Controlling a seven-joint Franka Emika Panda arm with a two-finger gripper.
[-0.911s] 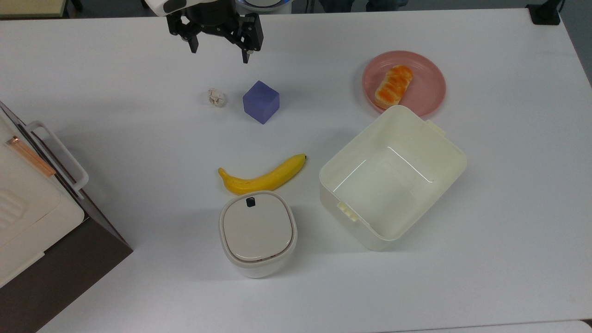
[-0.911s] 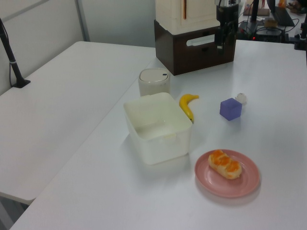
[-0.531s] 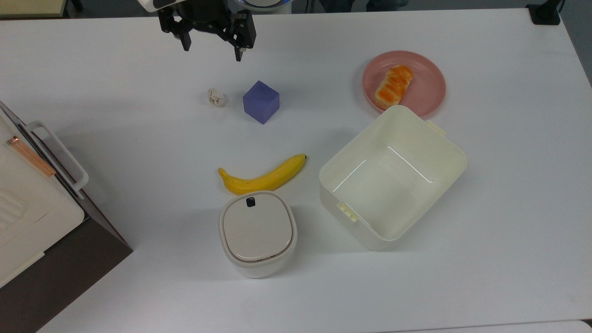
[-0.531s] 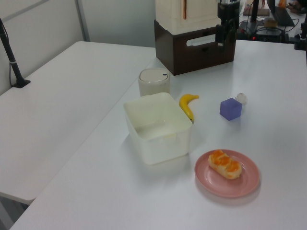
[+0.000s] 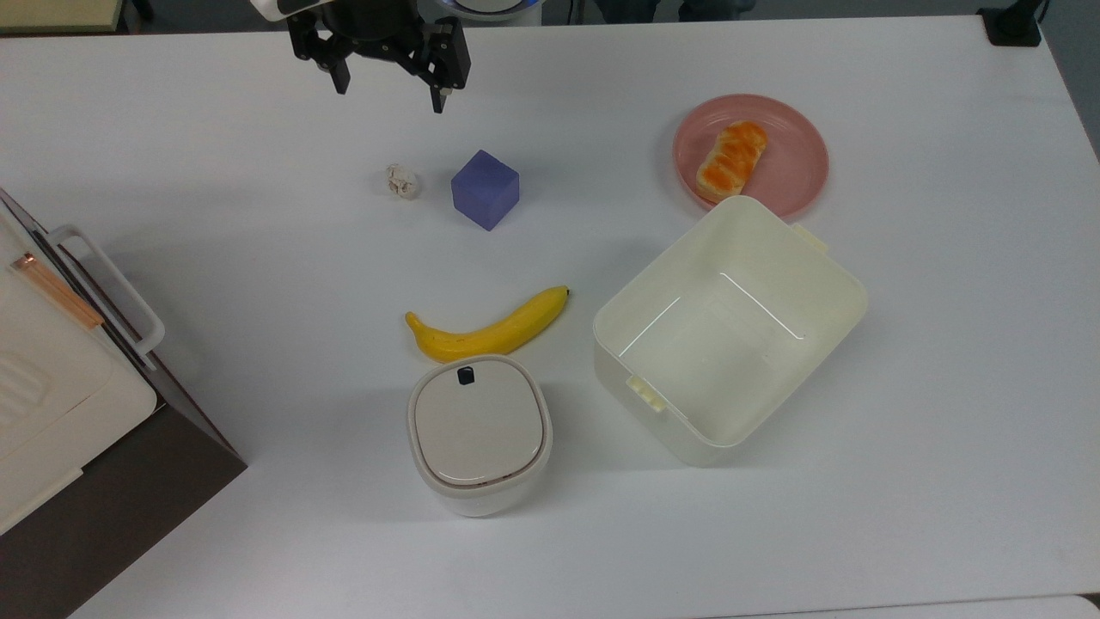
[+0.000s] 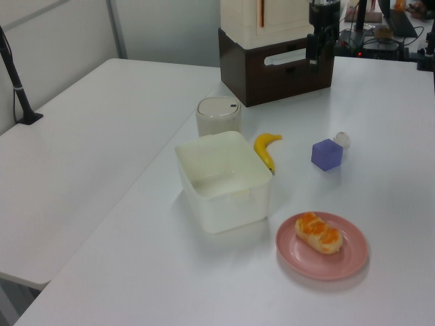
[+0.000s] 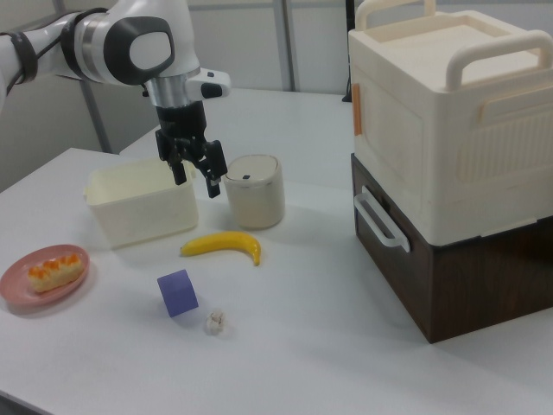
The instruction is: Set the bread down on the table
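The bread (image 5: 732, 160) is a golden-orange bun lying on a round pink plate (image 5: 795, 163) at the top view's upper right, on the white table (image 5: 258, 215). It also lies on the plate (image 6: 340, 265) in the left view, as bread (image 6: 318, 232) at the front, and in the right view, as bread (image 7: 56, 271) at the far left. My gripper (image 5: 388, 96) hangs open and empty above the table's far edge, well to the left of the plate in the top view. In the right view the gripper (image 7: 197, 183) hovers high in front of the tub.
A purple cube (image 5: 485, 189) and a small whitish ball (image 5: 401, 181) lie below the gripper in the top view. A banana (image 5: 490, 331), a lidded white canister (image 5: 479, 430) and an open cream tub (image 5: 859, 297) sit mid-table. A cream and brown box (image 5: 51, 387) stands at the top view's left.
The gripper has drifted a little toward the top view's upper left, still open. Nothing on the table has moved.
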